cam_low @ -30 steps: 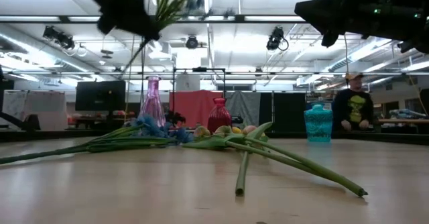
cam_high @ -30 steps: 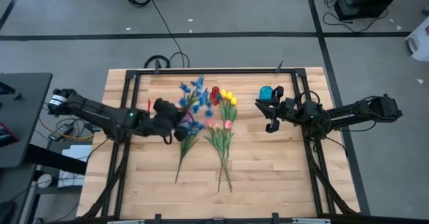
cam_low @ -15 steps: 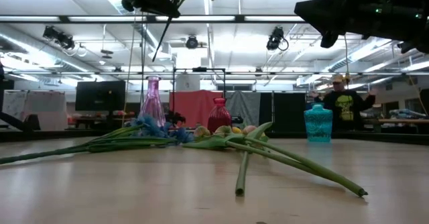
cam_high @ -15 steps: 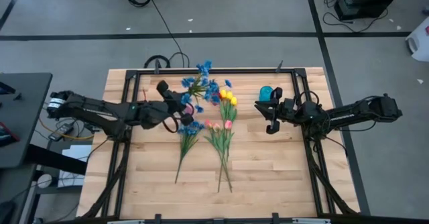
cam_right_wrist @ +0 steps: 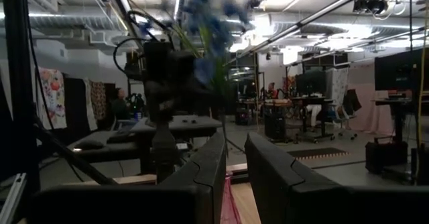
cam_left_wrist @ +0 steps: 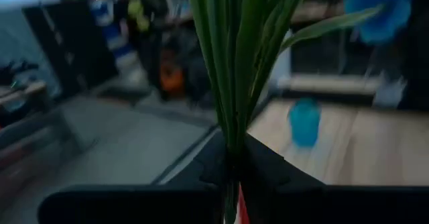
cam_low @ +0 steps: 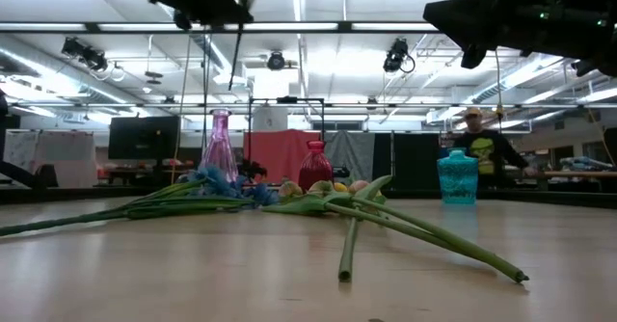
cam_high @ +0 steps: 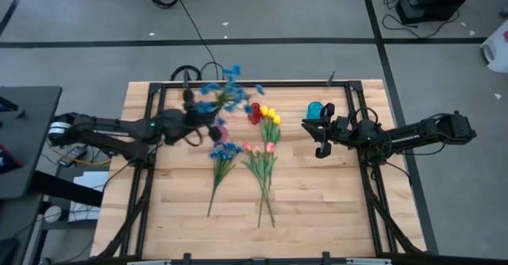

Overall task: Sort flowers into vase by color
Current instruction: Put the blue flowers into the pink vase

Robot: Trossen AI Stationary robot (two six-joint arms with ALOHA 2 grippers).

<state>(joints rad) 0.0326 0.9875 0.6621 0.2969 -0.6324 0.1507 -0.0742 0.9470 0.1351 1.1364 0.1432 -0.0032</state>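
Note:
My left gripper [cam_high: 200,116] is shut on a bunch of blue flowers [cam_high: 225,89], raised above the table's far left part, close to the pink vase [cam_high: 221,130]. The bunch's cut stem ends [cam_low: 237,42] hang high over that vase [cam_low: 220,144]. More blue flowers [cam_high: 221,158], pink tulips [cam_high: 259,149] and yellow tulips [cam_high: 271,119] lie flat on the table. A red vase [cam_high: 255,111] and a teal vase [cam_high: 316,109] stand upright at the far side. My right gripper [cam_high: 319,136] hovers by the teal vase, its fingers a small gap apart and holding nothing. My left gripper pinches the bunch's green stems [cam_left_wrist: 232,127] between its two fingers [cam_left_wrist: 208,165], coming in level from the table's left and lying across the stems. The bunch is lifted clear and stands about upright, with the blossoms [cam_left_wrist: 385,13] above the fingers and the cut ends below.
The flowers on the table lie with stems pointing at the near edge; the strip of the wooden table [cam_high: 317,217] by that edge is bare. A black frame [cam_high: 155,114] borders the table. A person [cam_low: 477,148] stands in the room beyond.
My left gripper has carried the blue bunch from over the lying flowers toward the far edge and slightly left. The bunch has swung from slanting to about upright, with its stem ends now over the pink vase. The person behind has walked left.

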